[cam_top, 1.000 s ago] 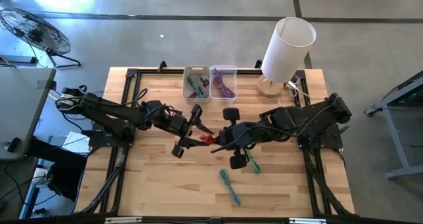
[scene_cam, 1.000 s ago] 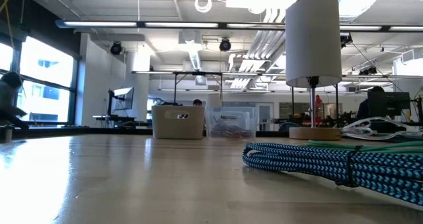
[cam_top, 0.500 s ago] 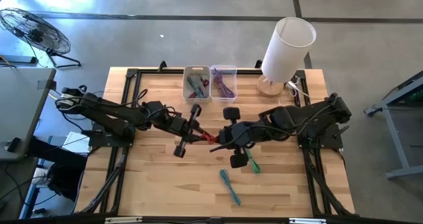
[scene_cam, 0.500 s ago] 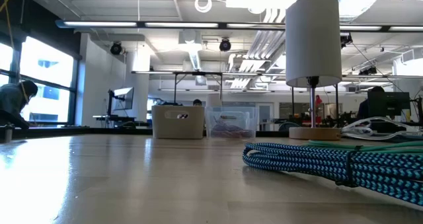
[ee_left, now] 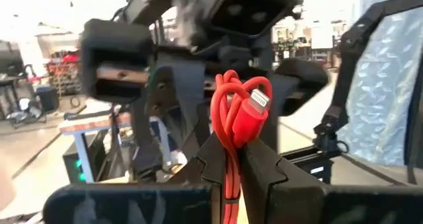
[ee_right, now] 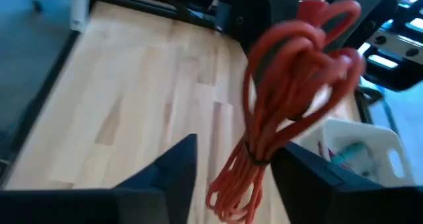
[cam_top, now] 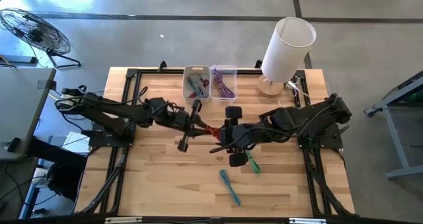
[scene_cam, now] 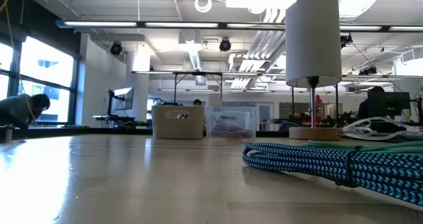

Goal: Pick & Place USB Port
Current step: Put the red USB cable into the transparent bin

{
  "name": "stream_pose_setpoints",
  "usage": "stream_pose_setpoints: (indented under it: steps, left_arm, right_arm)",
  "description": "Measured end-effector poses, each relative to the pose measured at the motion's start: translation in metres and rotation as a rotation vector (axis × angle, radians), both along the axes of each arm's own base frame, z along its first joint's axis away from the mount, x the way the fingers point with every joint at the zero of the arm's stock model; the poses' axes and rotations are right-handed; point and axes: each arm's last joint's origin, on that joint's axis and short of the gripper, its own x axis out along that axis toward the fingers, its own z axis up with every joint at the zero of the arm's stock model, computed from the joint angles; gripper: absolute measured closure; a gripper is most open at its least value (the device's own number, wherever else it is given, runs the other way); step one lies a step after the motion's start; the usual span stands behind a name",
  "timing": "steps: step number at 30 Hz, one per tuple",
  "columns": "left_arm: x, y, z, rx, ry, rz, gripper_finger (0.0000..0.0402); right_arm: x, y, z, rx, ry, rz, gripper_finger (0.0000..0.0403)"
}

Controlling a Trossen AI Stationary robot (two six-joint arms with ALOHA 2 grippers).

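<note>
Both arms met over the middle of the table [cam_top: 158,178], reaching in from opposite sides. Left arm stretched rightward from the left edge, nearly straight, its left gripper [cam_top: 198,126] pressed together on the red cable [cam_top: 207,130]. In the left wrist view the two fingers [ee_left: 210,159] pinched the coiled red cable [ee_left: 232,118] upright, white-faced connector at the top of the bundle. Right arm folded in from the right edge, right gripper [cam_top: 223,137] just beside the same cable, fingers spread; in the right wrist view the red cable [ee_right: 284,112] hung between the open fingers [ee_right: 173,159], clear of the left one but up against the right one.

Cable was held off the surface, mid-table, near side of the two bins.

Surface: light wood planks on a black frame. White bin [cam_top: 196,83] and clear bin [cam_top: 223,81] sat side by side at the far edge, cables inside. White lamp [cam_top: 285,49] on a wooden base stood at the far right corner. Green cable [cam_top: 252,162] lay right of centre, blue cable [cam_top: 230,186] nearer the front edge; the low view showed the blue braided cable [scene_cam: 310,161] close up.

Room: grey concrete floor, a fan [cam_top: 34,30] at far left, open workshop with ceiling lights, a person [scene_cam: 23,110] bent over at far left in the low view.
</note>
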Motion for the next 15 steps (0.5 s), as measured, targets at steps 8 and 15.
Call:
stream_pose_setpoints:
  steps: [8,15]
  left_arm:
    - [0.0,0.031,0.0,-0.037,0.046,0.059,0.0384]
    - [-0.002,0.048,0.013,-0.021,0.105,0.073,0.0384]
  right_arm:
    - [-0.008,-0.004,-0.008,-0.014,0.093,-0.112,0.0185]
    - [-0.017,-0.008,-0.005,-0.038,0.102,-0.179,0.0183]
